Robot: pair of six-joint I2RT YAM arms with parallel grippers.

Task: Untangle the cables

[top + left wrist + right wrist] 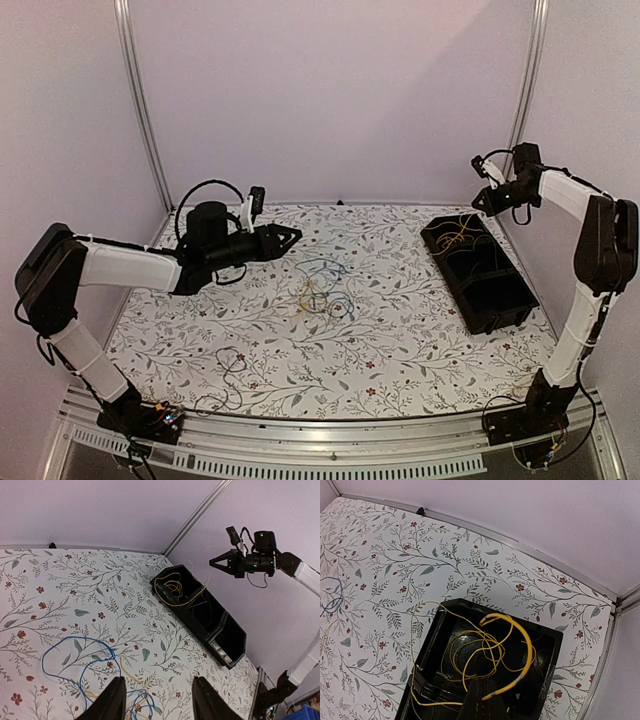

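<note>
Two arms in play here. Your left end effector (159,692) hangs in the air over the middle of the floral worktop (400,345), fingers spread fairly wide with nothing between them. Right under it sits the loose tangle: a blue cable (75,655) looping across the print, with thin yellow strands (129,674) crossing through it. A separate dark cable (226,372) lies on its own near the front-left edge, well apart from that pile. Over on your right, the black bin (497,322) sits at an angle along the worktop's right side. A yellow cable (527,645) is coiled in its far compartment, with one loop spilling over the rim onto the worktop. Your right end effector (481,702) is up in the air above that far end of the bin, fingers closed right down. The yellow strands rise to meet its tips, so it looks pinched on that cable. The two arms are well apart from each other.
</note>
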